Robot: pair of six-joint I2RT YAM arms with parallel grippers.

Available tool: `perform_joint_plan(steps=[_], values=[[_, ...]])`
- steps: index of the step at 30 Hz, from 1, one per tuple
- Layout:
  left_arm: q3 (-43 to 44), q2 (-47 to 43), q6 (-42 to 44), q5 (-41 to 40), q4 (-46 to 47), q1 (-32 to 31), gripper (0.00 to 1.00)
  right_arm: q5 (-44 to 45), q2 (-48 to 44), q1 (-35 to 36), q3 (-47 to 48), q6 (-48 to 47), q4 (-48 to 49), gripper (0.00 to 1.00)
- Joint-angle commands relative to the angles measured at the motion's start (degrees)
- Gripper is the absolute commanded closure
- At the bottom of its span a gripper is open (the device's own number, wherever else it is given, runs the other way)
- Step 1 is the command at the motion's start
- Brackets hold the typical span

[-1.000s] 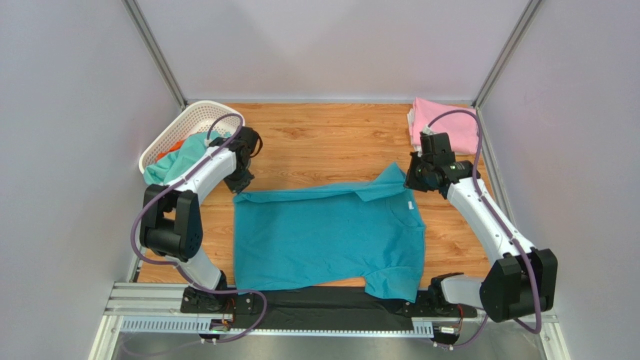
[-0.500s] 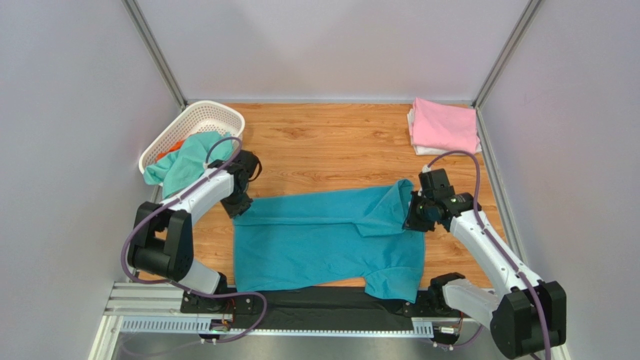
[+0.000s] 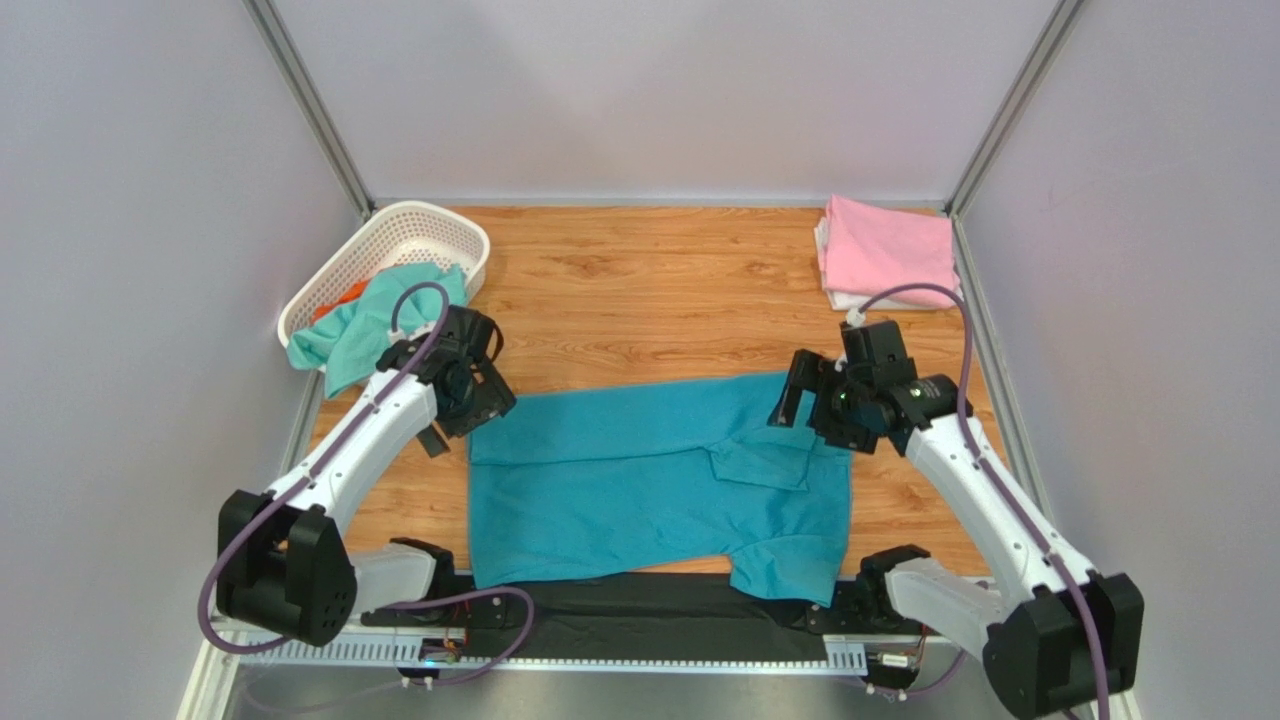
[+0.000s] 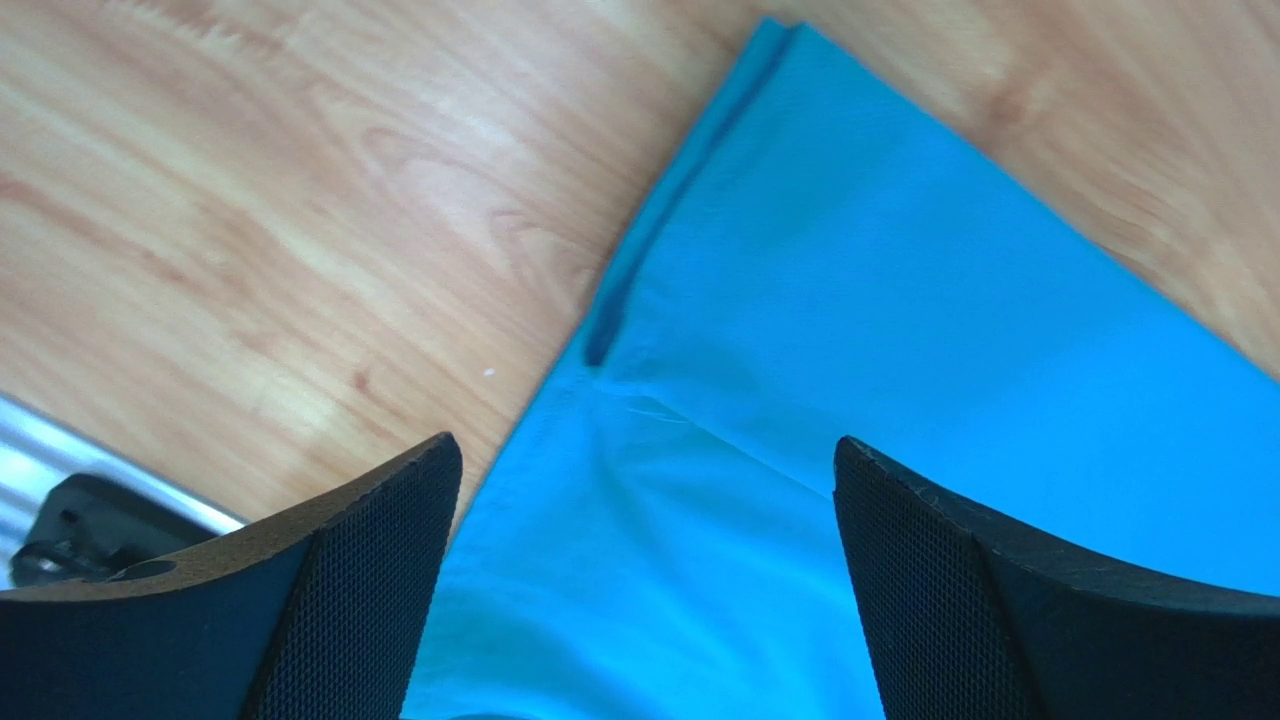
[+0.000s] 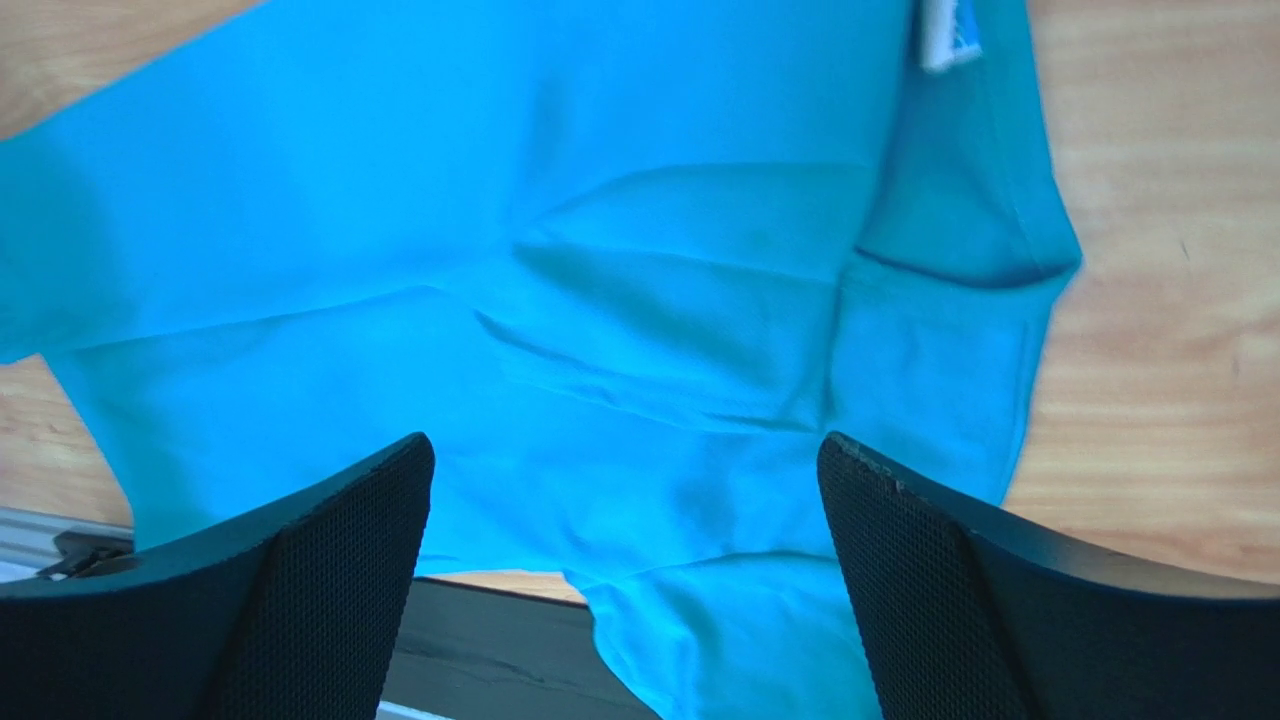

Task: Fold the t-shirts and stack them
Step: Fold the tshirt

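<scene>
- Nearest the arm bases, the near sleeve [image 3: 784,567] of the teal t-shirt [image 3: 631,488] is seen lapping over the dark strip [image 3: 601,608] at the counter's [image 3: 661,285] near edge.
- The shirt is laid flat in the middle of the counter. Its long axis runs left to right, with the hem at the left and the neck at the right (the white neck label [image 5: 947,33] is caught by the right wrist view). Its far band is doubled over towards the near side.
- The left pincer [image 4: 643,450] is held wide open over the far-left corner of the shirt, and nothing is gripped.
- The right pincer [image 5: 624,443] is likewise spread wide above the neck end, and nothing is held.
- A crooked packet is judged the main risk: the doubled band looks wider and more rumpled at the right, so a further fold may be thrown off line.
- The overhanging sleeve may be dragged or left trailing if it is not tucked in first.
- If only the top layer is pinched at the next grasp, the fold may be pulled open.
- Further off, at the left, a mint-green tee [image 3: 368,323] and an orange tee [image 3: 343,294] are held in the basket [image 3: 394,225].
- At the far right, a folded pink tee [image 3: 890,248] is stacked on a white tee [image 3: 845,302].
</scene>
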Motion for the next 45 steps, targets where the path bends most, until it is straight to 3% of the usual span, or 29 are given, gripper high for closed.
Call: perform_joint_plan(steps=[1,5,11,22,28,37,41,45], values=[[3.22,2.22,3.98,5.64,5.16,-0.01,0.0,-3.49,6.83,0.18,5.14,-2.2,8.48,0.0],[4.28,8.36,5.65,10.99,9.19,-0.01,0.0,-5.77,15.9,0.27,7.7,-3.6,13.49,0.0],[4.01,17.14,6.36,15.49,15.44,-0.1,0.0,-2.36,30.38,0.27,12.09,-4.22,18.5,0.0],[13.41,33.5,6.97,11.98,15.1,-0.01,0.0,2.74,48.15,-3.42,19.91,-5.8,19.39,0.0],[26.15,42.91,7.76,8.9,11.06,0.61,0.0,1.43,56.15,-6.58,28.17,-7.91,19.74,0.0],[47.85,55.22,10.66,7.41,4.38,2.28,0.0,-1.64,59.25,-8.61,38.02,-11.6,19.56,0.0],[49.63,51.81,11.37,7.93,3.5,2.28,0.0,-2.35,54.42,-8.52,38.38,-11.96,18.43,0.0],[46.39,44.17,12.07,8.28,3.5,1.4,0.0,-1.04,43.55,-7.73,34.08,-11.78,17.63,0.0]])
